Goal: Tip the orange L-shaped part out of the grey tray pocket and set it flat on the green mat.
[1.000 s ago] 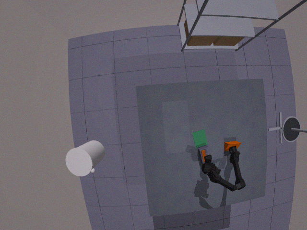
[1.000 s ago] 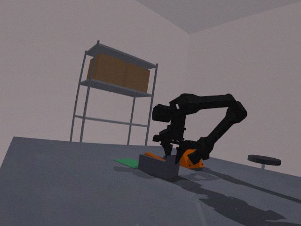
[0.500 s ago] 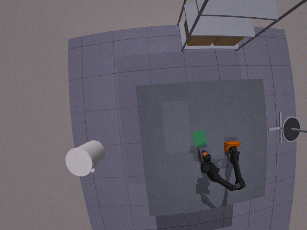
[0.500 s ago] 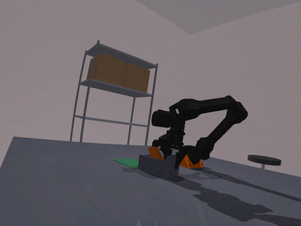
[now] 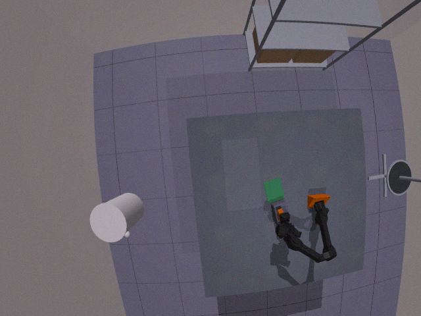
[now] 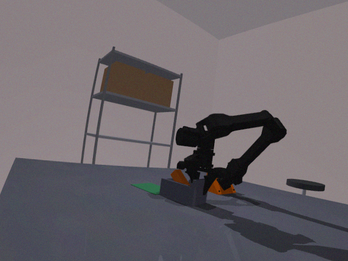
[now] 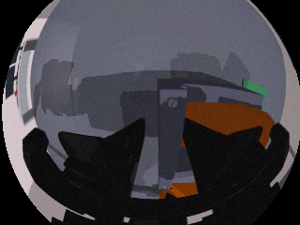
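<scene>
You're looking at an orange part (image 6: 179, 176) tipped in a grey tray (image 6: 182, 192), a green mat (image 5: 273, 189) beside it, and a black gripper (image 6: 196, 175). The worktop (image 5: 306, 153) seems dull grey; the floor (image 5: 135, 102) is lilac, gridded.

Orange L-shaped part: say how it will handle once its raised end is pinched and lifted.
Probably stiff: the orange part tilts as one piece, one end up over the tray under the gripper. It looks small, so likely light. Pinched at one end, it may swing or slip.

No text, label, brand, number or sign can be read in any view.
</scene>
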